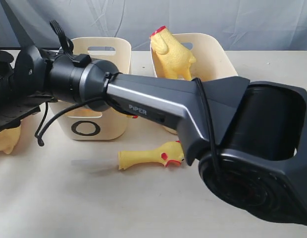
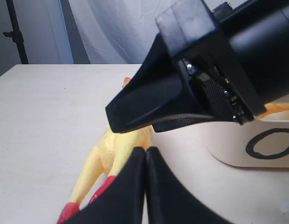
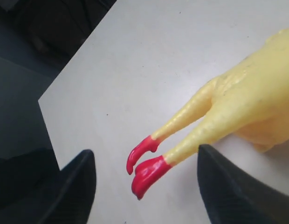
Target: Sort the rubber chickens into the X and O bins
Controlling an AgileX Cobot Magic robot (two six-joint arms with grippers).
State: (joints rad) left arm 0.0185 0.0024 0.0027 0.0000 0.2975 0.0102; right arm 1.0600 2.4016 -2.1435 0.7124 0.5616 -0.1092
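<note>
Legs of the legged chicken [image 3: 256, 93] lie in the gap between the right fingers [image 3: 84, 186], which stand wide apart in the right wrist view. Both red feet sit between the two tips, and the yellow bumpy body runs off past one finger. As far as this view shows, neither finger touches it. The chicken lies flat on the pale bench [image 3: 149, 56].

The left wrist view adds what that one lacks. The left fingers [image 2: 130, 186] are pressed together tip to tip, holding nothing, and just beyond their tips lies the same legged chicken [image 2: 105, 154], feet toward them. Over the chicken hangs the black end of the right arm [image 2: 182, 84], covering the bird's upper part. Off to one side of the left fingers stands the O bin [image 2: 237, 144], its black O facing the camera and something yellow showing over its rim.

Only the exterior view shows the rest. The right arm [image 1: 158, 104] reaches across the scene to the left edge, where a bit of the legged chicken [image 1: 5, 140] shows under the black hardware; the fingers themselves cannot be made out there. Well apart from both pairs of fingers, the head-neck piece [image 1: 151, 156] lies on the bench [image 1: 94, 198] in front of the O bin [image 1: 96, 109]. The second bin [image 1: 213, 54] stands beside the O bin, farther still from the fingers, its mark hidden behind the arm, and the headless body [image 1: 174, 55] stands in it, red collar up
</note>
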